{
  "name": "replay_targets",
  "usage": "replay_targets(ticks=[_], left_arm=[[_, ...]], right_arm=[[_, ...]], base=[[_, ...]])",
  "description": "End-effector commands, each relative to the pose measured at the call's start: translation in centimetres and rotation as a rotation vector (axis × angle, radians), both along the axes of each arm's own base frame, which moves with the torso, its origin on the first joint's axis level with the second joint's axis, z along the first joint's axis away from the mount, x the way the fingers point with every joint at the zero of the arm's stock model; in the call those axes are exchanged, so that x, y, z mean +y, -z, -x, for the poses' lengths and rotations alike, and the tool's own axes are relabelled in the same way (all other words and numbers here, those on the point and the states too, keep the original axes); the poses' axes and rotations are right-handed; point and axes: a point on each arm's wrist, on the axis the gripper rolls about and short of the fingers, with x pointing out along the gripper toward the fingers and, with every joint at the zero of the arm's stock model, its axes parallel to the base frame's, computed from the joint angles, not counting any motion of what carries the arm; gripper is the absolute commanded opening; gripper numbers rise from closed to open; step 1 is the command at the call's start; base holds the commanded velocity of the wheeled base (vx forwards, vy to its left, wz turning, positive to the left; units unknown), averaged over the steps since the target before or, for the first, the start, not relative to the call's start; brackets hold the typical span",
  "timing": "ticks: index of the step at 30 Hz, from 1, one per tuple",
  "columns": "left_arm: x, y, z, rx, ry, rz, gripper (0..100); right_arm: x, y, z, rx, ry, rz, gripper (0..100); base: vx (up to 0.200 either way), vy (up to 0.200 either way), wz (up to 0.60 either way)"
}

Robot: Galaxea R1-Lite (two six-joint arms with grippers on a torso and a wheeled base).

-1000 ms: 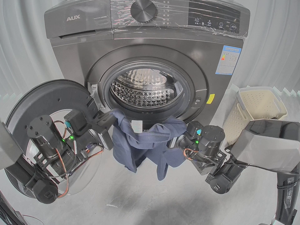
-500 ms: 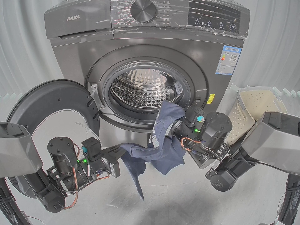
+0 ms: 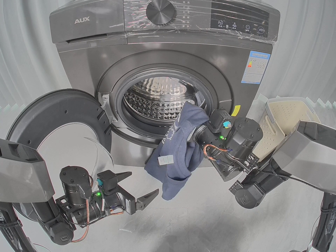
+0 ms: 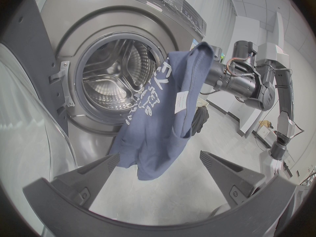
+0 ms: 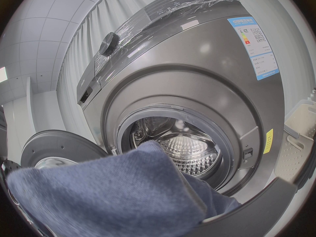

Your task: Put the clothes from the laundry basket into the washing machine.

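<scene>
A navy garment (image 3: 178, 147) with white print and a white tag hangs from my right gripper (image 3: 197, 132), which is shut on its top edge just in front of the lower right rim of the drum opening (image 3: 157, 102). The cloth droops toward the floor and covers the fingers. In the right wrist view the garment (image 5: 115, 188) lies bunched before the drum (image 5: 184, 148). My left gripper (image 3: 141, 184) is open and low near the floor, left of the garment and apart from it. In the left wrist view the garment (image 4: 164, 116) hangs beyond my left gripper (image 4: 157, 157).
The washing machine (image 3: 161, 53) stands ahead with its round door (image 3: 56, 116) swung open to the left, behind my left arm. A cream laundry basket (image 3: 290, 116) leans at the right of the machine, behind my right arm. Bare grey floor (image 3: 196, 221) lies below.
My left gripper let go of the garment, opened and dropped low to the left. My right gripper lifted the garment up toward the drum opening.
</scene>
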Motion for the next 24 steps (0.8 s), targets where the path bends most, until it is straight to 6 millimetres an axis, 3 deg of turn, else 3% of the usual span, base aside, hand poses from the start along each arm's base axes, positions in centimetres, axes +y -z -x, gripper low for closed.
replay_targets(ticks=[1,10,24], left_arm=[[0.0,0.5,0.4,0.021,0.014,-0.015,100],[-0.3,0.0,-0.8,-0.016,0.005,0.007,100],[-3.5,1.4,-5.7,-0.079,-0.003,0.051,100]], right_arm=[[0.0,-0.2,-0.2,-0.007,0.003,-0.007,0],[1.3,-1.0,2.2,-0.012,-0.061,-0.017,0],[2.3,-2.2,5.3,-0.021,-0.139,-0.028,0]], base=[[0.000,0.000,0.00],[0.000,0.000,0.00],[0.000,0.000,0.00]])
